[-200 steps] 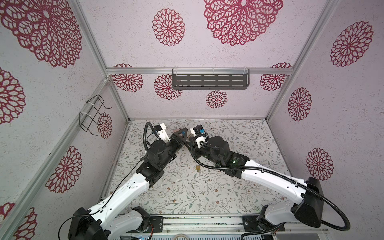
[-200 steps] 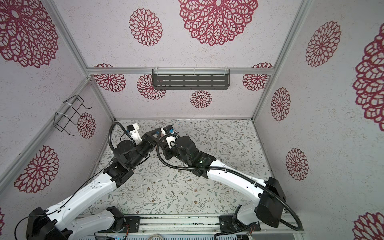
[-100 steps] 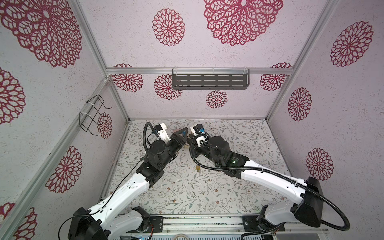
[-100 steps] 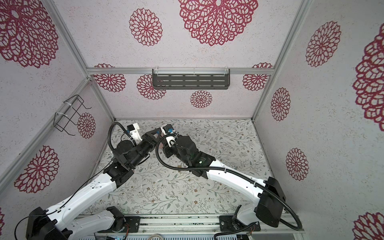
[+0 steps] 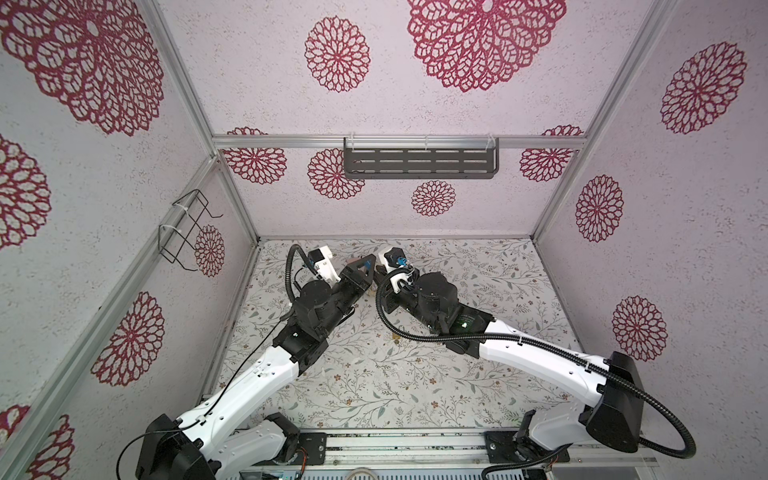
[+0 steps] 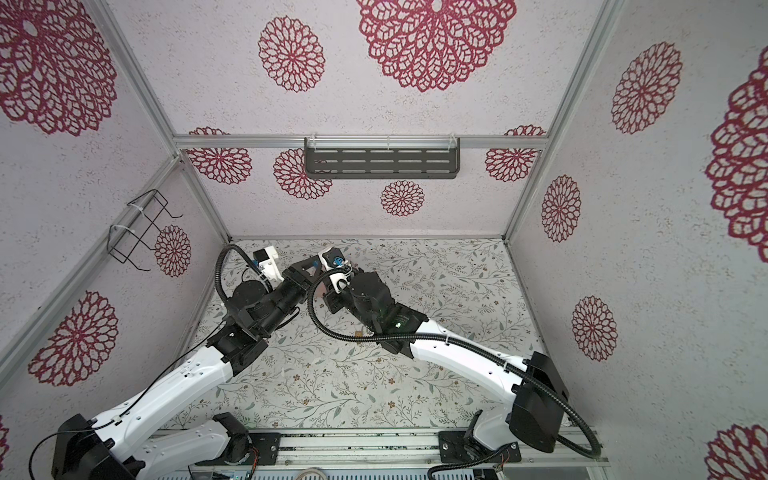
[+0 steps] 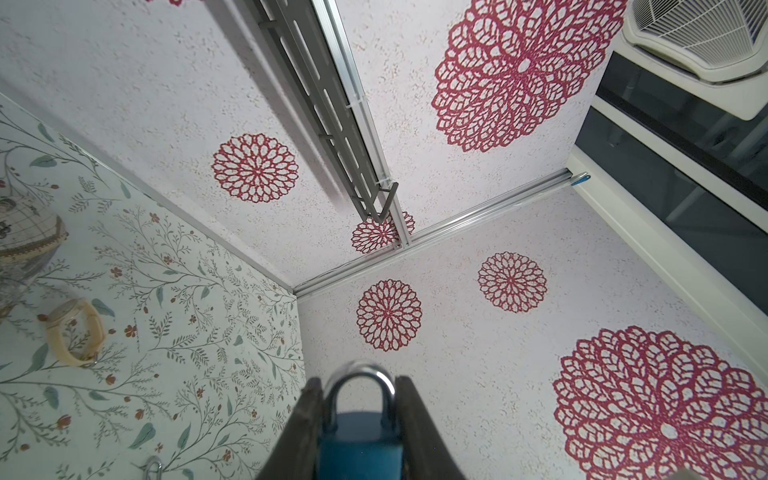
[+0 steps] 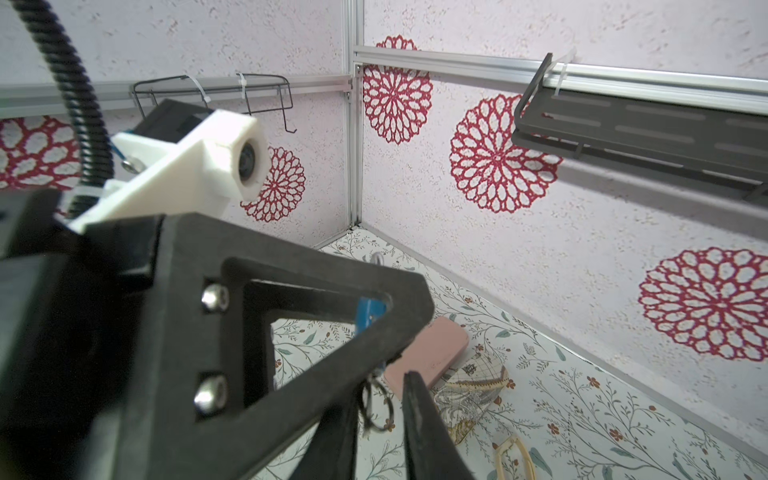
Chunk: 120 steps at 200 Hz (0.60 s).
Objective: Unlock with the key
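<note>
My left gripper (image 7: pixel 358 380) is shut on a blue padlock (image 7: pixel 359 440), whose silver shackle (image 7: pixel 361 370) sticks out past the fingertips. It holds the lock above the back of the table in both top views (image 5: pixel 368 262) (image 6: pixel 311 264). Through that gripper's black finger frame, the right wrist view shows a strip of the blue padlock (image 8: pixel 370 316). Below it hangs a small metal key ring (image 8: pixel 376 409). My right gripper (image 8: pixel 380 395) stands with one finger on each side of the ring, a narrow gap showing. The key's blade is hidden behind the left finger.
On the floral table lie a pink case (image 8: pixel 428 353), a map-print pouch (image 8: pixel 473 390) and a cream-strapped watch (image 7: pixel 75 332). A dark slotted shelf (image 5: pixel 419 162) hangs on the back wall and a wire rack (image 5: pixel 185 228) on the left wall.
My right gripper's jaws have narrowed round the key ring. Both arms have stayed almost where they were, tips together at the back of the table.
</note>
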Each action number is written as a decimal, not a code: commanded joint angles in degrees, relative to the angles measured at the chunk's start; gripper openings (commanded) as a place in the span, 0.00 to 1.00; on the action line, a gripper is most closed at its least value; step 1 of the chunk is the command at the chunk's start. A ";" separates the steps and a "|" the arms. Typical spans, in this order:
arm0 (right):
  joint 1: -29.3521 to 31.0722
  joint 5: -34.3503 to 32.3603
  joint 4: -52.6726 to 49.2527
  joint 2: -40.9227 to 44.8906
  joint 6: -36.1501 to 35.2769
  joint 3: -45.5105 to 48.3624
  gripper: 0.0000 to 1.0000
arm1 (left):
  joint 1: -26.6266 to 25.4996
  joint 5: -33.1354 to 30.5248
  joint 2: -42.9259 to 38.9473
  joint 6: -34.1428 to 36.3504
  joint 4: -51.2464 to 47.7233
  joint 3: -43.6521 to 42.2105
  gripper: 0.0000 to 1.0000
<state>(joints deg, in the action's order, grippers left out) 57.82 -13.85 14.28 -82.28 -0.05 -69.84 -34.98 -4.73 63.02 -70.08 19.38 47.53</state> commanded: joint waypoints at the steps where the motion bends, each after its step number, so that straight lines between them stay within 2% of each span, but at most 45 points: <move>1: 0.30 -2.09 4.46 2.65 -2.05 0.35 0.17 | 0.00 0.50 0.01 0.00 1.28 0.11 0.00; 35: 0.34 -1.68 2.88 1.41 -1.27 -0.12 0.14 | 0.00 0.93 0.04 -0.10 1.37 0.50 0.00; 68: -0.28 -0.01 1.75 1.33 0.14 -0.89 0.05 | 0.00 1.63 -0.36 -0.94 1.85 0.28 0.00; 79: -0.90 1.98 0.49 1.24 2.39 -1.78 0.00 | 0.00 1.61 -0.60 -0.85 1.85 0.28 0.00; 120: -1.38 4.44 2.74 2.18 14.26 -0.79 0.00 | -0.02 2.53 0.06 -2.41 6.63 -1.37 0.00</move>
<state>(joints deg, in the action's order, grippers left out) 57.08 -10.17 14.26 -82.21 4.58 -69.60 -34.87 -4.01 63.02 -70.85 20.10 47.11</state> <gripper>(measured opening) 0.060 0.276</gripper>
